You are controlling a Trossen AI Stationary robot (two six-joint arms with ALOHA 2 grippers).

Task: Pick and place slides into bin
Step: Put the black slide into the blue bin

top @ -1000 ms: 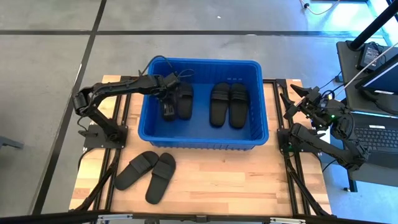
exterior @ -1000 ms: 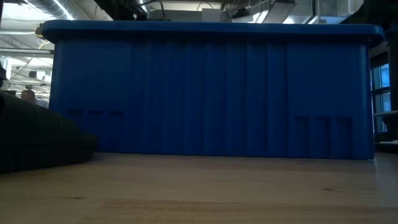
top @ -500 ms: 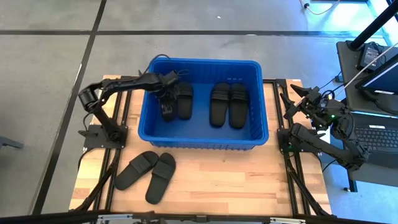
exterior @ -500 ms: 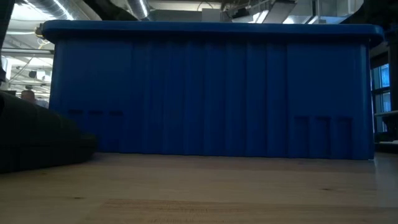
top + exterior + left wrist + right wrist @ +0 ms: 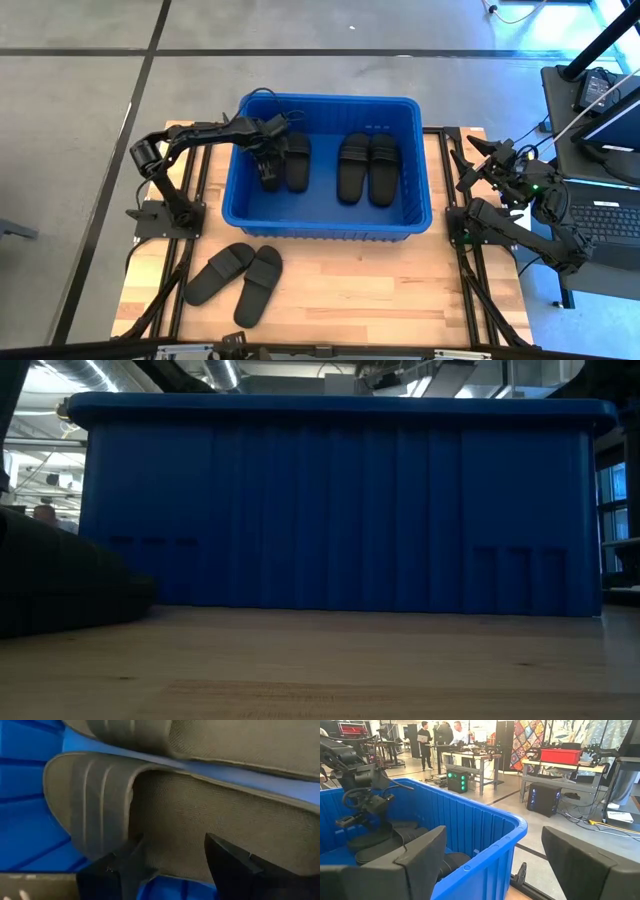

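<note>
The large rectangular bright blue plastic bin (image 5: 405,225) sits mid-table on the pale wooden table (image 5: 400,290); the left gripper (image 5: 268,160) reaches over its left wall, low inside, fingers (image 5: 227,865) spread and released, straddling a matte black slide sandal (image 5: 200,820) without clamping it; that slide (image 5: 270,172) lies directly under the pincer, its partner (image 5: 296,162) just beside, another pair (image 5: 366,168) farther across the bin, and two slides (image 5: 236,280) on the table in front of the bin, not yet binned; the right gripper (image 5: 490,865) waits beyond the bin's right wall, fingers wide and empty. Risk, as I judge it: a finger could catch the strap on withdrawal and drag the slide up or askew. The slides in the bin run front to back; toe direction I cannot tell.
</note>
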